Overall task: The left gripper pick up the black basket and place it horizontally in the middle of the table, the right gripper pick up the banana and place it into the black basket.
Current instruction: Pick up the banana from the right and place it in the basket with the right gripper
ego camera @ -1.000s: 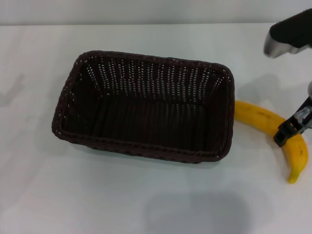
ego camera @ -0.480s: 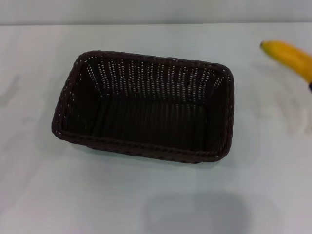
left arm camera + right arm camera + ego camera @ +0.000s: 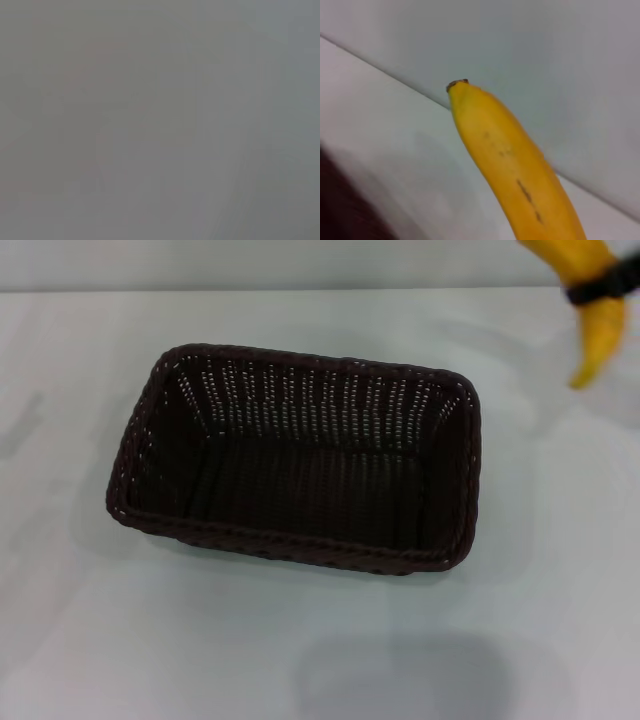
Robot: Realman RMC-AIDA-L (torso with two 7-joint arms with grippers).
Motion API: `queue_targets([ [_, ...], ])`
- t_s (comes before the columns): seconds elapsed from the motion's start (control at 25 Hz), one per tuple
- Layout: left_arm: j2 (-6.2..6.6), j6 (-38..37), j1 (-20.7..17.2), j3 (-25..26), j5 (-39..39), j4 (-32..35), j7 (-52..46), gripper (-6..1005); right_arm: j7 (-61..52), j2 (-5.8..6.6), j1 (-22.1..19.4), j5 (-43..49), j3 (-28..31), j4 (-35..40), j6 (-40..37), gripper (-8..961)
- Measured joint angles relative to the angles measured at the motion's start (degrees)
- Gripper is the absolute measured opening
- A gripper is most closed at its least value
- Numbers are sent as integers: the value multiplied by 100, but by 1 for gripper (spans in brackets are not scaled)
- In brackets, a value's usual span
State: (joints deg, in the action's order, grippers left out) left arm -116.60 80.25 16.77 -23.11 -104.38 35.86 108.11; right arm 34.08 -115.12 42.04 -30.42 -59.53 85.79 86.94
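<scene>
Banana now higher, right hand clamped around it.

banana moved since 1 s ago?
Yes. The banana was lying on the table right of the black basket; now it hangs clamped in the right gripper, beyond the basket's far-right corner.

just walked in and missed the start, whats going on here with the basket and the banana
The right gripper is holding a curved ripe yellow banana in the air near the top right corner of the head view, to the right of and beyond the large dark woven wicker basket. The basket sits empty in the middle of the plain white table, long side across. The banana is not yet over it. The left gripper is out of sight.
</scene>
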Motion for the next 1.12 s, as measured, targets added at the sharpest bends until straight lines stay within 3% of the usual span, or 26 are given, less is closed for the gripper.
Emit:
queue_targets([
  [0.16, -7, -16, 36, -1, -5, 0, 9, 894, 466, -7, -38, -1319, -178, 130, -29, 490],
  [0.32, -17, -20, 50, -1, -95, 0, 18, 894, 1099, -17, -16, -2587, -541, -249, -189, 491],
  [0.56, -36, -4, 53, -1, -144, -26, 26, 894, 1836, -27, 155, -2822, -1315, -1114, -733, 498],
  [0.96, -100, -42, 46, 0, -144, -47, 96, 894, 3257, -50, 78, -3474, -1547, -1815, -850, 568],
  [1.12, -146, -45, 35, 0, -144, -47, 119, 894, 3653, -47, -163, -3520, -1482, -1759, -862, 750],
])
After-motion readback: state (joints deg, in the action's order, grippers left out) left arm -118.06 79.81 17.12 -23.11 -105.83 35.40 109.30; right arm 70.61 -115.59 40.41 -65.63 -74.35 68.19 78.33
